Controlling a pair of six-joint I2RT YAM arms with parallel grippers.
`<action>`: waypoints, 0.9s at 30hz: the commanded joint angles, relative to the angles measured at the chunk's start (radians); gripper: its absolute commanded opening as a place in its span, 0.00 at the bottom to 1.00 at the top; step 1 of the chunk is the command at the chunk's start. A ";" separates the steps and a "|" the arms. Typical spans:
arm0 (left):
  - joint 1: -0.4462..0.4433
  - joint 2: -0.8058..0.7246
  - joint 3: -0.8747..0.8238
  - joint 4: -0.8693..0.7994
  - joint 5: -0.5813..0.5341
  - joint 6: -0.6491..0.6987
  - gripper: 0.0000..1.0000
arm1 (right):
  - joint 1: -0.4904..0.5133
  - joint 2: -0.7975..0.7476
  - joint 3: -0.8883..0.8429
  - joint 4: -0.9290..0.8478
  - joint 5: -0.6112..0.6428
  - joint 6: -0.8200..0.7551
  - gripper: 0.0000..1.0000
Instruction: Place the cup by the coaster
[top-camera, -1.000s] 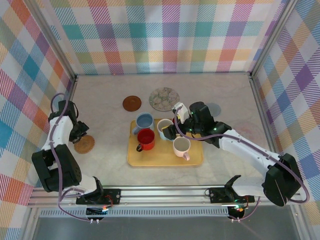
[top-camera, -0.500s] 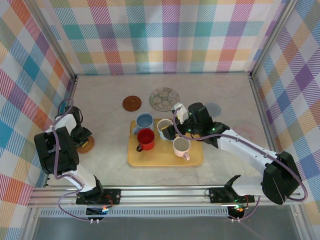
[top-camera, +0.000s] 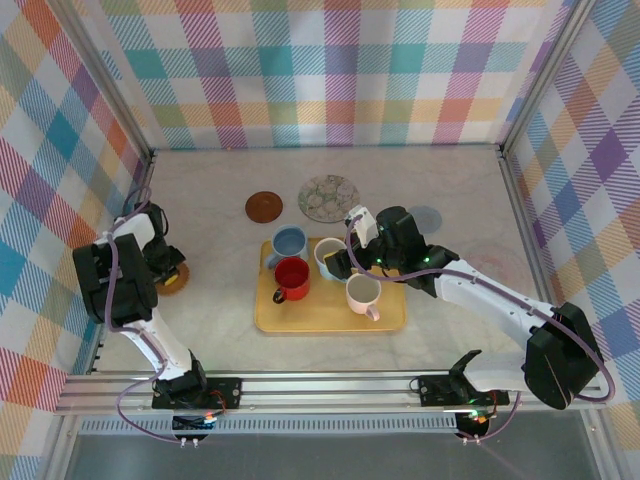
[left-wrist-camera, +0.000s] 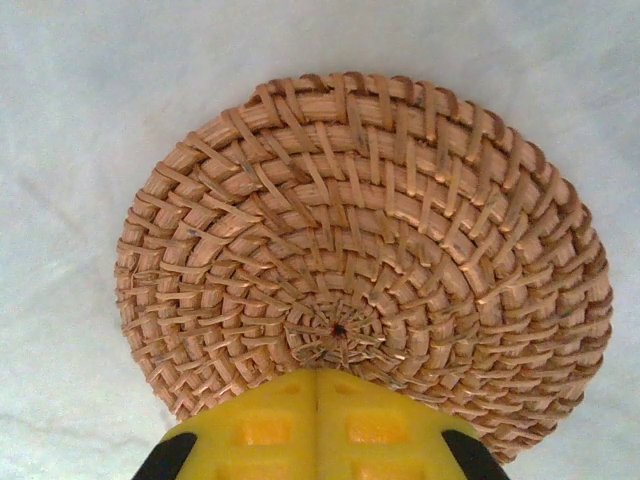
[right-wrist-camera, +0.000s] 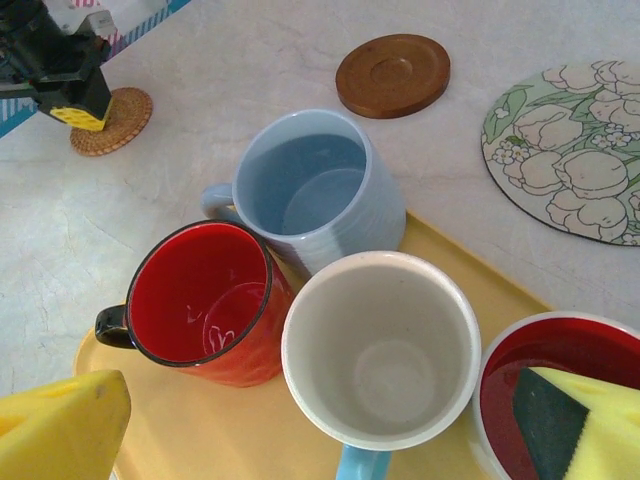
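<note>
Since the white cup (right-wrist-camera: 380, 345) looks like glazed ceramic, I judge it stiff, fairly heavy, slick and easy to chip. It is best taken across its wall just below the rim, not by the blue handle that points toward the near edge of the table. It stands on the yellow tray (top-camera: 300, 318), mid-table toward the near edge, and it is crowded: the red cup (right-wrist-camera: 200, 300) sits right against it and the blue cup (right-wrist-camera: 310, 185) just behind. The right pincer (right-wrist-camera: 320, 395) has its fingers wide apart either side of this cup, gripping nothing; one finger seems to hang over a red-lined cup (right-wrist-camera: 505, 385), though the crop leaves that uncertain. By the left edge, the left pincer (left-wrist-camera: 318, 405) is closed, fingertips together over the wicker coaster (left-wrist-camera: 360, 260). Further back lie a brown wooden coaster (right-wrist-camera: 392, 75) and a floral mat (right-wrist-camera: 570, 150). The table (top-camera: 220, 200) is pale, smooth and marbled; plaid cloth walls (top-camera: 330, 70) enclose three sides.
</note>
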 joint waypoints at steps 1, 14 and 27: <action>-0.068 0.063 0.049 0.043 0.043 0.031 0.00 | 0.008 -0.011 0.001 0.034 0.017 0.013 0.99; -0.205 0.277 0.347 0.032 0.092 0.029 0.00 | 0.007 0.009 0.048 0.007 0.032 0.033 0.99; -0.274 0.455 0.609 -0.038 0.139 0.043 0.00 | 0.006 0.034 0.049 0.018 0.055 0.040 0.99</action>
